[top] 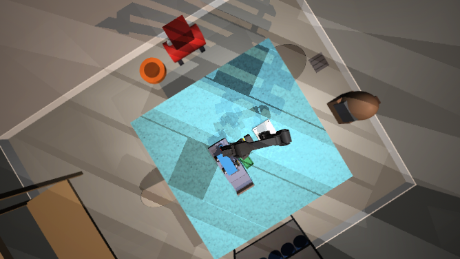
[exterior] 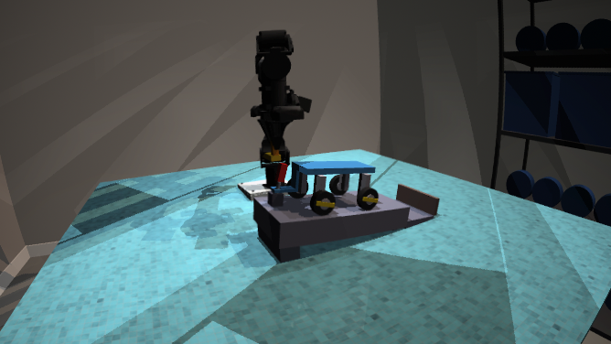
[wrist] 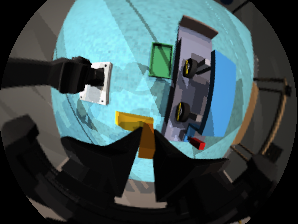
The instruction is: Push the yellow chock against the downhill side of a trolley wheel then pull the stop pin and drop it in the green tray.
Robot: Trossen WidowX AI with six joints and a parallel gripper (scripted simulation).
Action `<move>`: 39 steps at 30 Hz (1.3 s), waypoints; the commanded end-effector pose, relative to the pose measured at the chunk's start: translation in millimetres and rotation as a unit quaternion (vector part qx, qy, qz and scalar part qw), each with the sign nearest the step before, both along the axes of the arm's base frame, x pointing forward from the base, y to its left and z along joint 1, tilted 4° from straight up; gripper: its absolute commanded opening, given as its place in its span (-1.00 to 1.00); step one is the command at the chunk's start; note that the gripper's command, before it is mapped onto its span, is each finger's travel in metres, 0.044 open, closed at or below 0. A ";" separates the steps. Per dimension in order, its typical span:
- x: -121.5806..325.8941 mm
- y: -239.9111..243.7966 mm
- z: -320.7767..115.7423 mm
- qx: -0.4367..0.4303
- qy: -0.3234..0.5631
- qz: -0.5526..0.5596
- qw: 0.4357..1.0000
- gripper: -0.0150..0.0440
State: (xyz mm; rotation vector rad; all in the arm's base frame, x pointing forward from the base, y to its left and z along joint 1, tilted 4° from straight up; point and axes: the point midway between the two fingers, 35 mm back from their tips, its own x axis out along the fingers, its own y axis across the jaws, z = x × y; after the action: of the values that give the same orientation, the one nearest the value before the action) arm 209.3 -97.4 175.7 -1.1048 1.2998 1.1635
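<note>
A: Step?
B: Chock in transit, I'd say. Claw (exterior: 274, 148) (wrist: 148, 131) is clamped on the orange handle of the chock (exterior: 273, 156) (wrist: 134, 119), up in the air near the ramp's (top: 245, 180) (exterior: 338, 231) (wrist: 194, 42) uphill end.
A: Trolley (top: 227, 164) (exterior: 336, 167) (wrist: 223, 95)?
B: On the ramp, all wheels down. Red-headed stop pin (exterior: 283, 174) (wrist: 199, 144) standing at its uphill end.
A: Tray (top: 246, 162) (wrist: 161, 60)?
B: Green one, beside the ramp, nothing visible in it.
A: Next move?
B: Carry the chock downhill along the ramp, lower it behind a wheel, push it snug from the downhill side. Clear the pin and deck on the way; a knock could start a roll. Pin comes out only after that.
</note>
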 end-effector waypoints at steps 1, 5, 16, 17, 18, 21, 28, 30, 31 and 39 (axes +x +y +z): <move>4.2 14.4 -2.1 0.004 0.001 -0.002 1.000 -0.49; 10.1 29.2 -2.7 0.004 0.001 -0.002 1.000 -0.49; 24.3 70.8 -4.3 0.006 0.000 -0.002 1.000 -0.49; 25.4 74.6 -4.6 0.006 0.000 -0.002 1.000 -0.49; 26.4 78.4 -4.8 0.006 0.000 -0.002 1.000 -0.49; 29.5 89.9 -5.6 0.007 0.000 -0.002 1.000 -0.49; 36.4 116.5 -7.9 0.008 -0.001 -0.002 1.000 -0.49; 38.4 124.0 -8.7 0.008 -0.001 -0.002 1.000 -0.49; 39.4 127.7 -9.1 0.008 -0.001 -0.002 1.000 -0.49; 48.4 159.5 -12.5 0.010 -0.001 -0.002 1.000 -0.49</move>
State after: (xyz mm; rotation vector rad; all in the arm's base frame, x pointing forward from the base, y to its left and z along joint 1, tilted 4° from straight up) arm 252.2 49.7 165.2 -1.0965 1.2871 1.1667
